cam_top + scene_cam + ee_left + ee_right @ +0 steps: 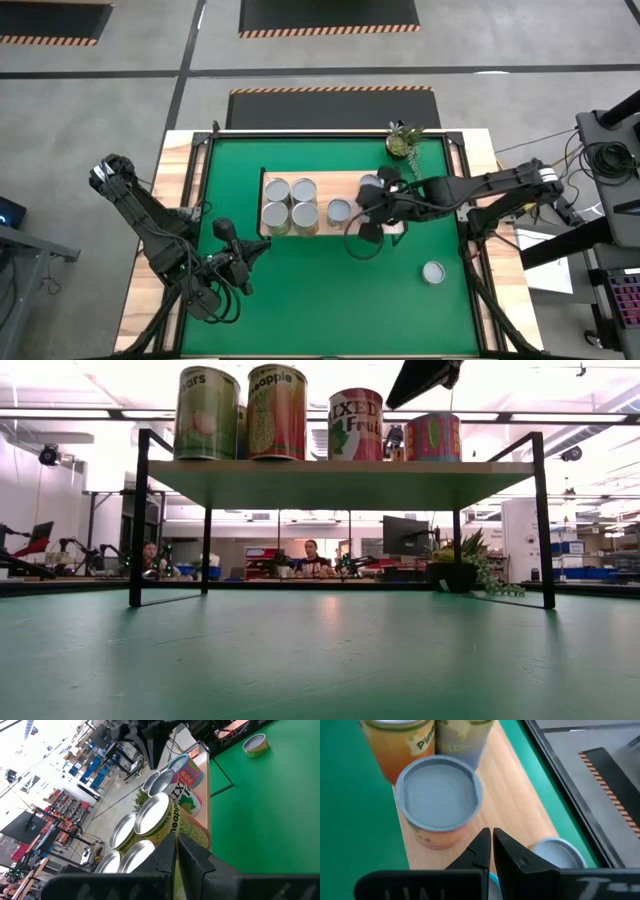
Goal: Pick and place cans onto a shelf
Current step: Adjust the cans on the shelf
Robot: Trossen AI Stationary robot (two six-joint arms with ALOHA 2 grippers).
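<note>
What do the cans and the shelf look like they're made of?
The cans look like metal: round silvery tops that catch the light, with printed paper-like labels on their sides. The shelf seems to have a pale wood top, matte with faint grain, on a thin black frame, probably metal.

Cans (290,203) with shiny silver metal tops and glossy printed paper labels stand on a shelf (325,185) of smooth, pale wood with a thin black metal frame. The green mat (300,290) beneath looks matt and finely textured, bordered by light wooden table edging (175,160). Both grippers' fingers (485,847) appear as dark, matt plastic.
</note>
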